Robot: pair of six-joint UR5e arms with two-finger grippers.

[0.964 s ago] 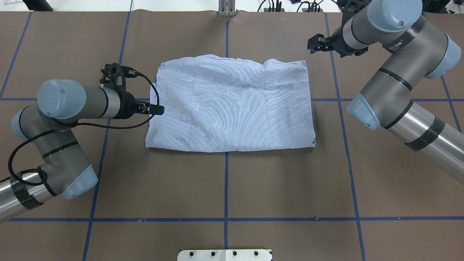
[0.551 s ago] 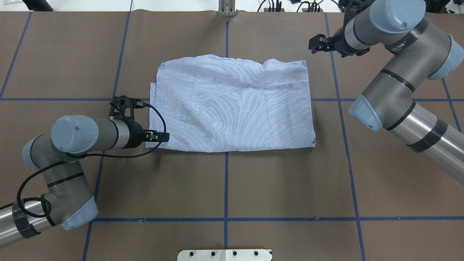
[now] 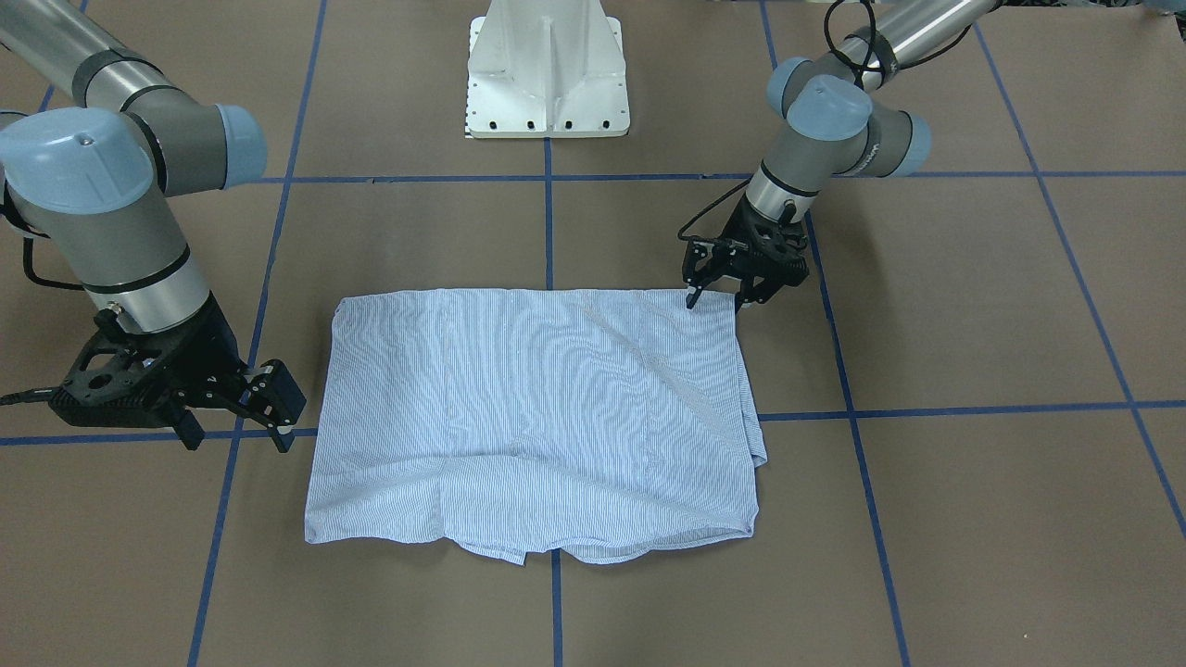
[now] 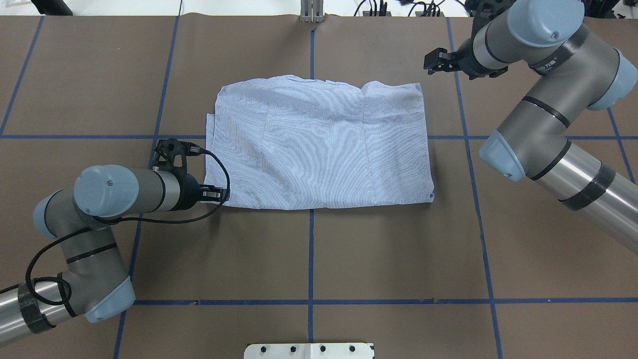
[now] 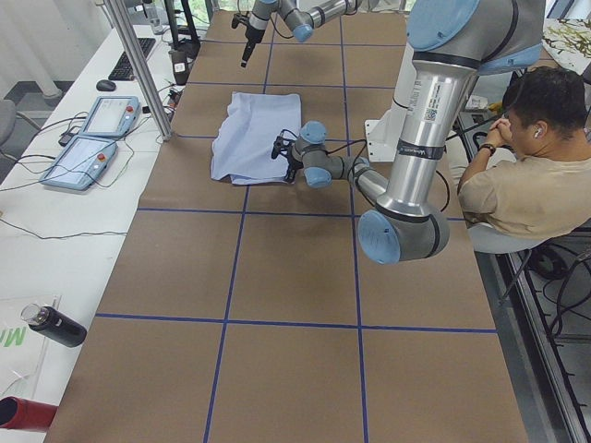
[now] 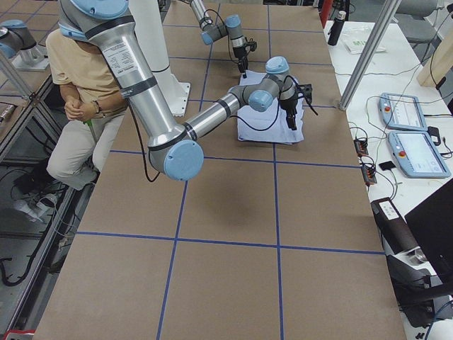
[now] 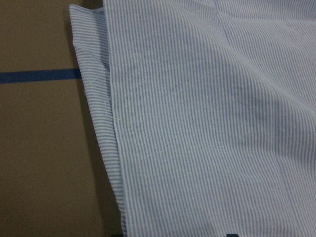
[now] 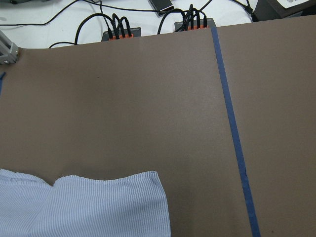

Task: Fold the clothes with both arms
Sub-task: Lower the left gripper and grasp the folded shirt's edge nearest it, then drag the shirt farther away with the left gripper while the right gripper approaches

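Observation:
The light blue-and-white striped shirt [image 4: 319, 149] lies folded into a flat rectangle at the table's middle, and it also shows in the front view [image 3: 537, 417]. My left gripper [image 4: 222, 193] is low at the shirt's near-left corner, open, with its fingers apart over that corner [image 3: 715, 301]. The left wrist view shows the shirt's layered edge [image 7: 197, 123] close up. My right gripper [image 4: 428, 62] is open and empty, held beside the shirt's far-right corner without touching it [image 3: 236, 434]. That corner shows in the right wrist view [image 8: 98, 207].
Blue tape lines [image 4: 311, 249] grid the brown table. The white pedestal base [image 3: 547, 74] stands at the robot's side. A metal post [image 4: 311, 11] and power strips [image 8: 118, 33] sit at the far edge. An operator [image 5: 526, 175] sits beside the base.
My left gripper moved along the shirt's left edge, from its middle back toward the robot, to the near-left corner. The right gripper barely shifted. The shirt has not moved.

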